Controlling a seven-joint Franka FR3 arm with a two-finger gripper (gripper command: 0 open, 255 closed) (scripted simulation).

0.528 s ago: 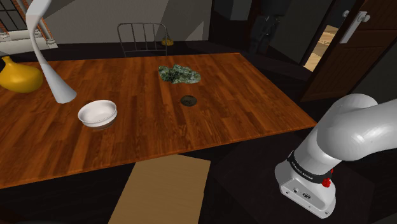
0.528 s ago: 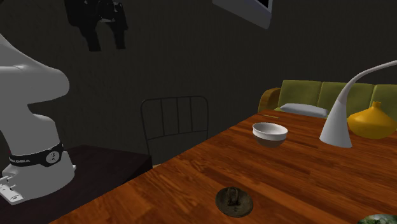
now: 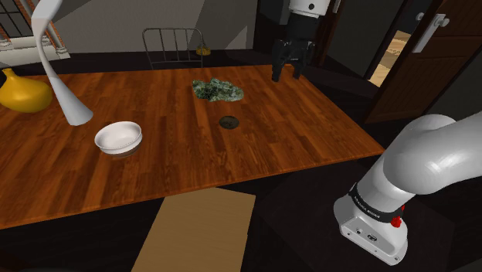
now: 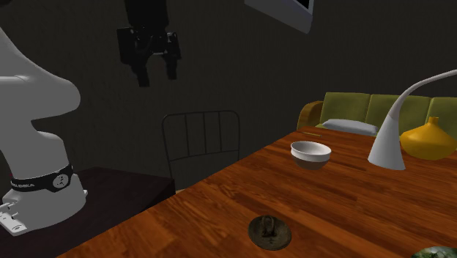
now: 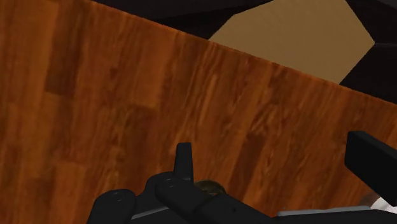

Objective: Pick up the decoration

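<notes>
While the all-black two-finger gripper [image 3: 286, 75] hangs in the air over the far right end of the brown wooden table [image 3: 154, 166] in the shoulder view, its fingers stand wide apart w/ nothing between them. Second ext. view agrees: gripper [image 4: 157, 75] high up, above the thin metal-frame chair [image 4: 201, 135], jaws spread, pointing down. Same in the wrist view: gripper [image 5: 270, 143] fingers far apart, wood grain below, tan flat-topped box [image 5: 292, 32] past the table edge. A small round brownish thing [image 5: 207, 186] peeks over the gripper body beside one finger; can't tell what it is.

Task obj: small dark round disc-shaped decoration [image 3: 228, 122] w/ a little raised loop on top (loop reads clearer in the second ext. view, decoration [image 4: 269, 231]). It lies flat on the table, right of centre in the shoulder view, just on the near side of the green leafy clump [image 3: 217, 90] and apart from it. The white round bowl [image 3: 118, 137] sits well apart to its left. Gripper is farther back and to the right of the decoration, no contact.

Other items:
- White curved desk lamp [image 3: 62, 85] and squat yellow vase [image 3: 23, 94] at the table's far left, shoulder view.
- White arm w/ dark joints [image 3: 425, 166] at near right.
- Olive-green sofa [image 4: 373, 110] beyond the table, second ext. view.
</notes>
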